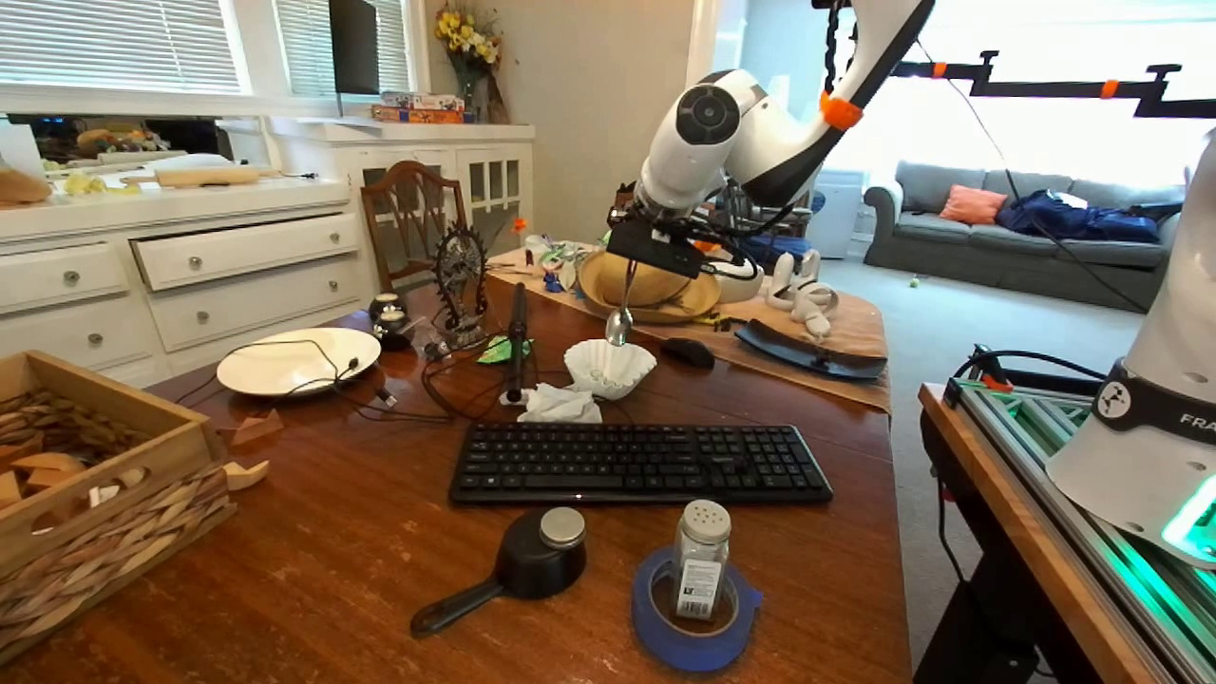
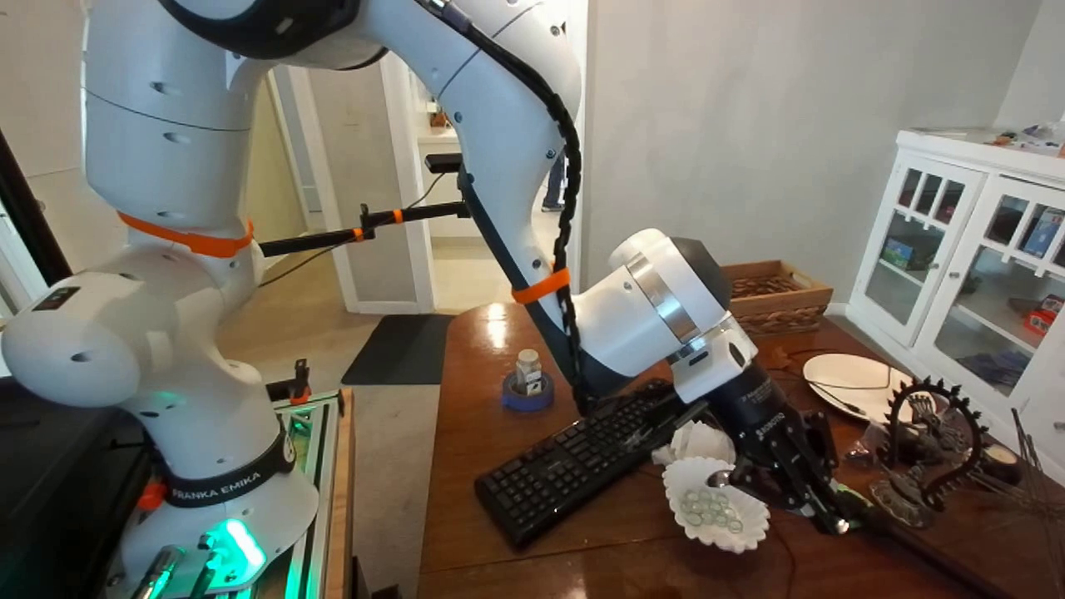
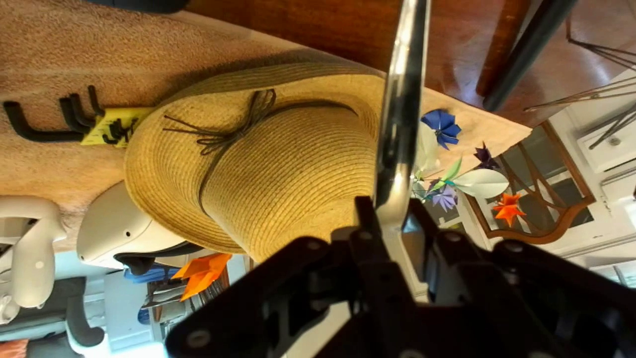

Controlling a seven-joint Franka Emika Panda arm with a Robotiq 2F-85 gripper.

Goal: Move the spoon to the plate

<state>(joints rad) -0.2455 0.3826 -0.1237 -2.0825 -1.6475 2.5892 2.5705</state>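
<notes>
My gripper is closed around the handle of a shiny metal spoon, which runs up between the fingers in the wrist view. In an exterior view the spoon hangs steeply, its scoop lowermost, over the fluted white bowl. Whether the scoop touches that bowl I cannot tell. Seen in an exterior view, the bowl has several clear rings inside. The round white plate lies well away on the wooden table, with thin dark cables across it; it also shows in an exterior view as the plate beyond the gripper.
A wheel-shaped metal ornament and an upright black rod stand between bowl and plate. Crumpled tissue, a keyboard and a mouse surround the bowl. A straw hat and a wooden basket are also around.
</notes>
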